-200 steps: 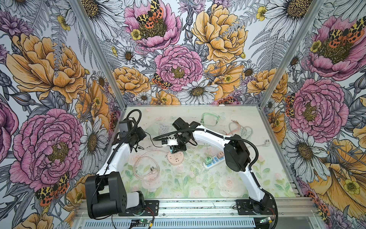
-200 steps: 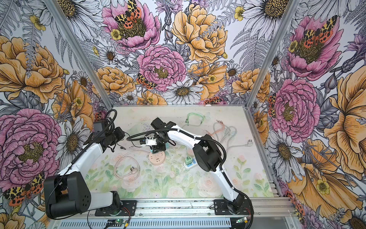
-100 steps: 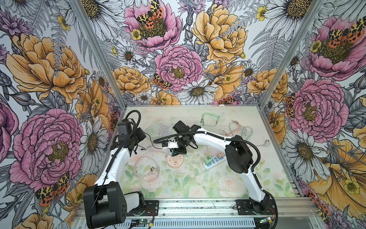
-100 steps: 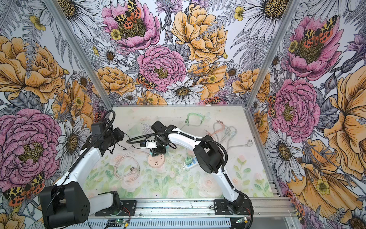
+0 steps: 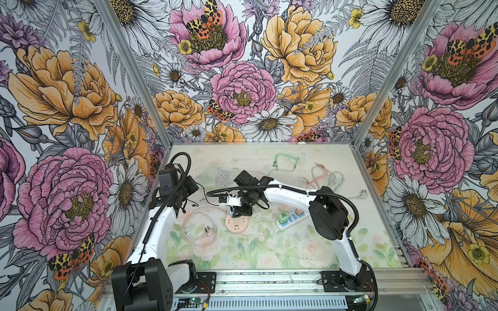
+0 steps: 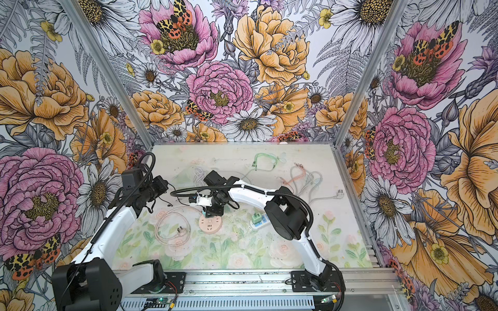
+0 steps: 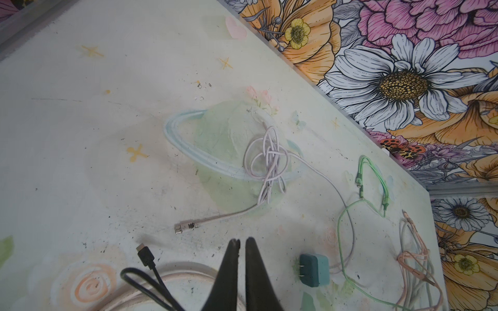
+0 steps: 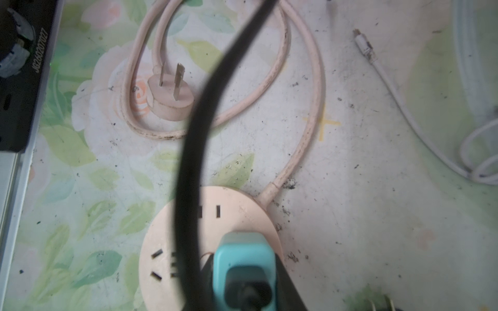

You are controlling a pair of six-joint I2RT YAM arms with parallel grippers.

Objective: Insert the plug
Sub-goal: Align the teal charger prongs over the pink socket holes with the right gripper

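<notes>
Our right gripper [image 8: 245, 285] is clenched on the plug [image 8: 244, 250]: its black fingers [image 8: 288, 293] press the teal body from two sides. The plug stands about upright, long axis vertical, prong side down toward the round socket [image 8: 237, 207] and cable end up. A black cable [image 8: 188, 161] leaves it and loops away.

In the right wrist view the plug covers part of the socket face near the rim, and we cannot tell if the prongs are inside the slots. In both top views we see the plug only as a small teal spot at the back edge of the socket [image 5: 237, 225].

Our left gripper [image 7: 242, 242] hangs over the table [image 7: 80, 134], well apart from the socket. Its fingers [image 7: 229, 269] are almost together and hold nothing. Only its wrist view shows a teal adapter [image 7: 314, 270] lying flat.
</notes>
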